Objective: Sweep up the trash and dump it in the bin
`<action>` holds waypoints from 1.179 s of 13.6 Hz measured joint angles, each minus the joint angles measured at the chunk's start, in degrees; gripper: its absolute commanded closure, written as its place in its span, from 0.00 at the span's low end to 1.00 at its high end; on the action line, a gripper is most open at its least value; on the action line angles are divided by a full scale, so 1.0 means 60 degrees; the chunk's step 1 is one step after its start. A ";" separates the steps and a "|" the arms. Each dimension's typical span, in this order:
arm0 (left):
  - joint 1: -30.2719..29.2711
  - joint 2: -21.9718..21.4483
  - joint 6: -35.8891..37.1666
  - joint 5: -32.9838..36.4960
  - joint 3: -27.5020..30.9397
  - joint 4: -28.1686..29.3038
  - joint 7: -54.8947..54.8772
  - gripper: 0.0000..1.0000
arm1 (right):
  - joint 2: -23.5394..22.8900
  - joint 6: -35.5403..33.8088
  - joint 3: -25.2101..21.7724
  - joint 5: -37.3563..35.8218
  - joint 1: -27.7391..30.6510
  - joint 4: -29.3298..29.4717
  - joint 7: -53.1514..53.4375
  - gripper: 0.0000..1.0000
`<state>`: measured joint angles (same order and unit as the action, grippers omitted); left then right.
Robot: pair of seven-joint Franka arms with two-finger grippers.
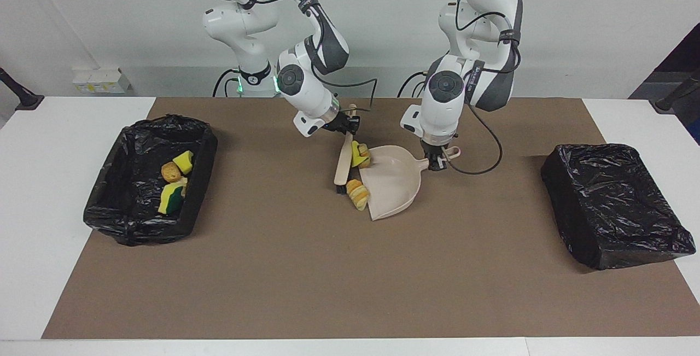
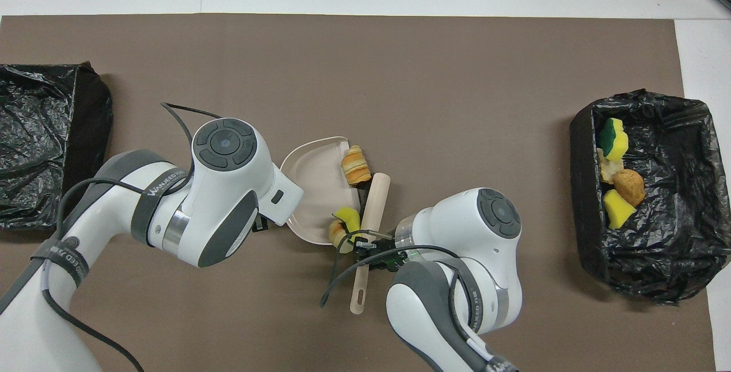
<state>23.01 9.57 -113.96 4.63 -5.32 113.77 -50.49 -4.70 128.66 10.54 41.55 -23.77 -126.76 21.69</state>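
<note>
Now right gripper [image 1: 346,124] clamps brush [image 1: 343,161], left gripper [image 1: 436,163] clamps dustpan [image 1: 395,184] handle; pastry [image 1: 357,193], sponge [image 1: 360,155] at lip.

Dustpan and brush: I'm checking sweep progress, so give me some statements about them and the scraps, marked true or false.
1. The right claw is shut on the brush. True.
2. The dustpan is lifted over the bin. False: it sits on the mat, its handle in the left claw.
3. The pastry piece lies at the dustpan's open edge. True.
4. The bin with scraps is at the left arm's end. False: the right arm's end.
</note>
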 measured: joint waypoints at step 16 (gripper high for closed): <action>-0.0037 -0.0007 0.0075 -0.0001 0.0034 0.0009 0.0000 1.00 | -0.0275 -0.3185 -0.0145 -0.7279 0.0829 0.1765 -0.3105 1.00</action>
<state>22.78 9.53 -113.51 4.63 -5.11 113.83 -50.49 -6.35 109.55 9.67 -2.13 -18.80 -116.18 3.06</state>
